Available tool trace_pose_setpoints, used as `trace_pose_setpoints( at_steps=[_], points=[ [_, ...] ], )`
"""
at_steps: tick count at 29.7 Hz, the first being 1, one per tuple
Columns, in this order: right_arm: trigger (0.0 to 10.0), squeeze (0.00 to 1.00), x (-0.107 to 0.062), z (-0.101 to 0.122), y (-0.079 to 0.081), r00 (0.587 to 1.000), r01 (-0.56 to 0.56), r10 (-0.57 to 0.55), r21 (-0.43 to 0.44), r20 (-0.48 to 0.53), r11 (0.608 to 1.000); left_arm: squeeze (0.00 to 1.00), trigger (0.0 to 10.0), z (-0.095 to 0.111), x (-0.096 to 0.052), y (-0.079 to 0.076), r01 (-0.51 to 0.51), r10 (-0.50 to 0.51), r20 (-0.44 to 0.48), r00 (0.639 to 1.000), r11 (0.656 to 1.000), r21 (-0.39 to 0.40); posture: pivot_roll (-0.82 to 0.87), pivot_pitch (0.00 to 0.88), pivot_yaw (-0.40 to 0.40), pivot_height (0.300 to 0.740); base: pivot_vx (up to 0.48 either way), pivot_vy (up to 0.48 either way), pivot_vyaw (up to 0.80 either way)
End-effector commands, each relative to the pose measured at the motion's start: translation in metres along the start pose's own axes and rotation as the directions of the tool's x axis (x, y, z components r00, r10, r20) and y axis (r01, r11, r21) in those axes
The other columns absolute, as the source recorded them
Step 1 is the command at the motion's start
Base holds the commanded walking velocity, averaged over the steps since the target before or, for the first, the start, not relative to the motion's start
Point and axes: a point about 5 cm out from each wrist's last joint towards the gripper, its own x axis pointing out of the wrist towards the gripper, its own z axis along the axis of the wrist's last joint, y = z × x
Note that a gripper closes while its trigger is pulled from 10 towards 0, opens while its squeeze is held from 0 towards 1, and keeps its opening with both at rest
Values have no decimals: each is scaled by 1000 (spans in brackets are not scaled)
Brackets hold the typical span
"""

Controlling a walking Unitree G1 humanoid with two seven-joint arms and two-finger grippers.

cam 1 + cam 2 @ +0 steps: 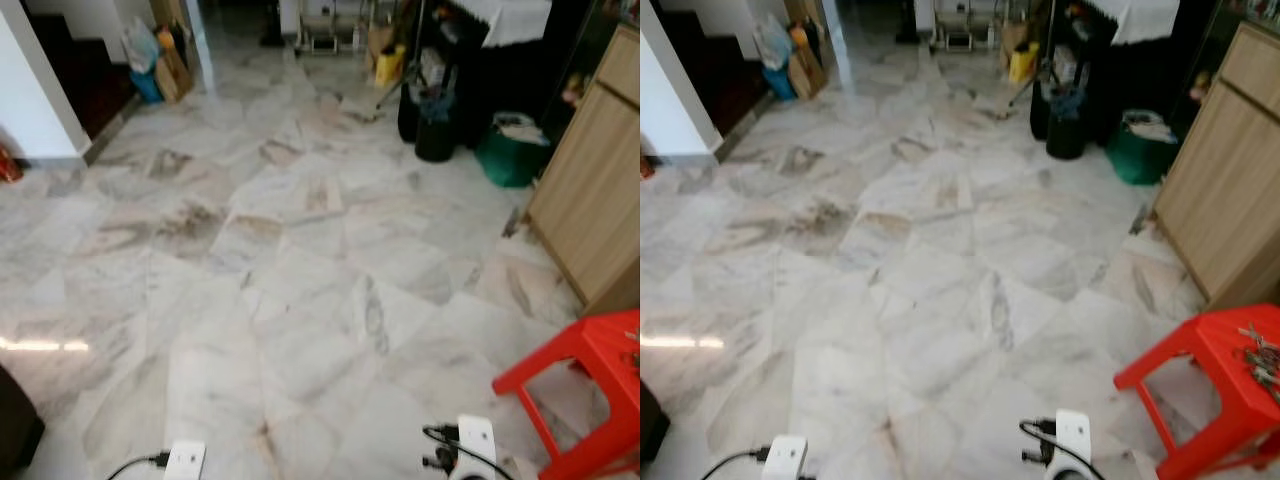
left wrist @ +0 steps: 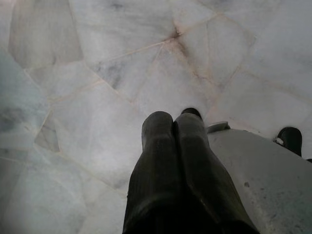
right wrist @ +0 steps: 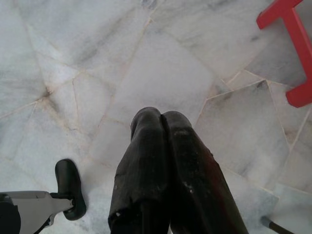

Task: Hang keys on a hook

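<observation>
A bunch of keys (image 1: 1260, 360) lies on the seat of a red plastic stool (image 1: 1210, 350) at the near right, beside a wooden cabinet. Both arms hang low at my sides over the marble floor. My left gripper (image 2: 173, 117) points down at the tiles with its two black fingers pressed together and nothing between them. My right gripper (image 3: 161, 114) is likewise shut and empty, and a red leg of the stool (image 3: 297, 34) stands a short way off from it.
A wooden cabinet (image 1: 600, 190) lines the right side. Behind it stand a green basket (image 1: 510, 150) and a black bin (image 1: 435, 130). A white wall corner (image 1: 30, 100) juts in at the left, and a dark object (image 1: 15, 420) sits at the near left. Open marble floor stretches ahead.
</observation>
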Motion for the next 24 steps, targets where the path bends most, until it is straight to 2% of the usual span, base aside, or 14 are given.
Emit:
trace_pose_setpoints(
  at_steps=[1, 24],
  points=[
    [10000, 0, 0, -1, 2, 1000, -7, 7, -9, -9, 1000, 0, 10000, -4, -1, 1, -2, 2, -15, 1000, 1000, 23, 5, 12, 10, 740, 0, 0, 0],
    [10000, 0, 1, 1, 6, 1000, -19, 19, -12, -2, 1000, 0, 10000, -4, -1, 0, -1, 1, -13, 1000, 1000, 24, 6, 14, 11, 740, 0, 0, 0]
  ],
)
